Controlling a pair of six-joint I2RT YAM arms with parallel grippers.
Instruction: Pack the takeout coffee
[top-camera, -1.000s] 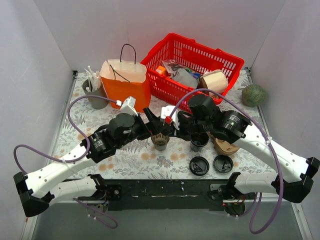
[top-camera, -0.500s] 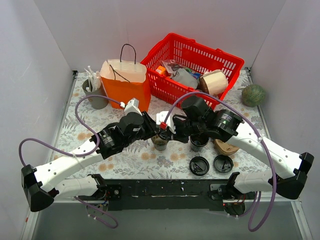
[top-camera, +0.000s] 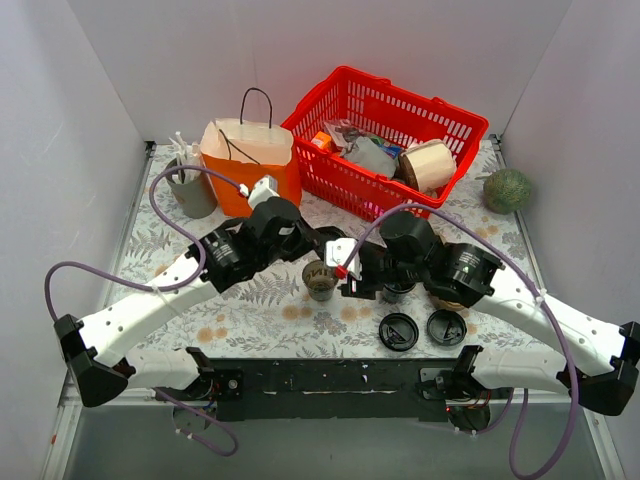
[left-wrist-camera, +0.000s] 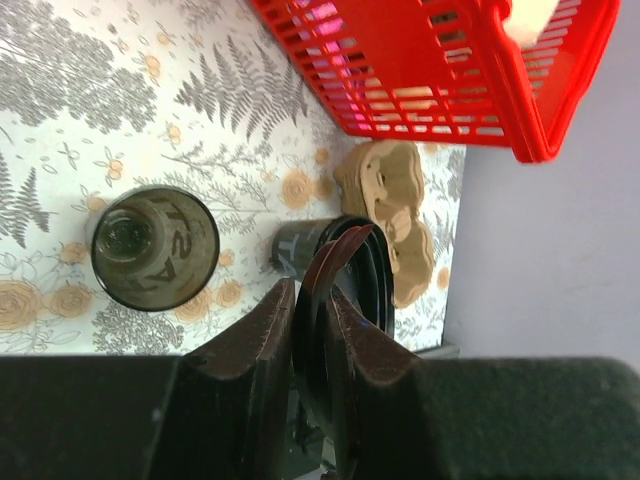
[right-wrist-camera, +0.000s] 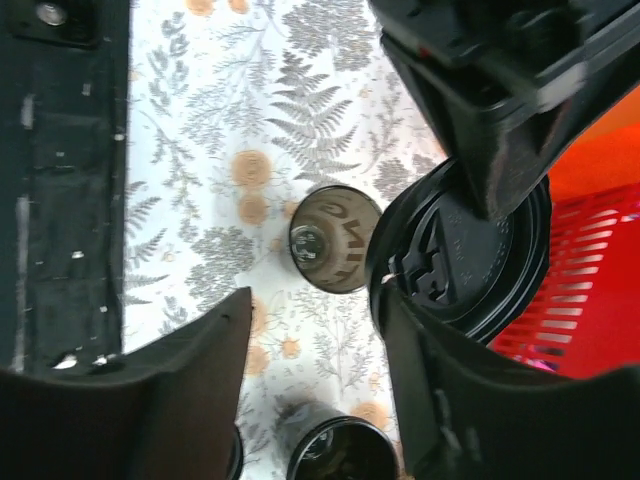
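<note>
The coffee cup (top-camera: 319, 279) stands uncapped on the desk (top-camera: 250, 310) at mid-frame. Just beside it the right hand (right-wrist-camera: 315, 300) has let go and gapes half wide; the left hand (left-wrist-camera: 310, 295) has pinched the black lid (left-wrist-camera: 345, 265) instead (a hand-over, I judge), so capping comes next, then the orange bag (top-camera: 250, 175) beyond.

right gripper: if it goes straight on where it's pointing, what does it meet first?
Likely the open brown-lined cup, centred just ahead of the right gripper. The black lid the left gripper pinches sits off to one side. Depth unclear.
</note>
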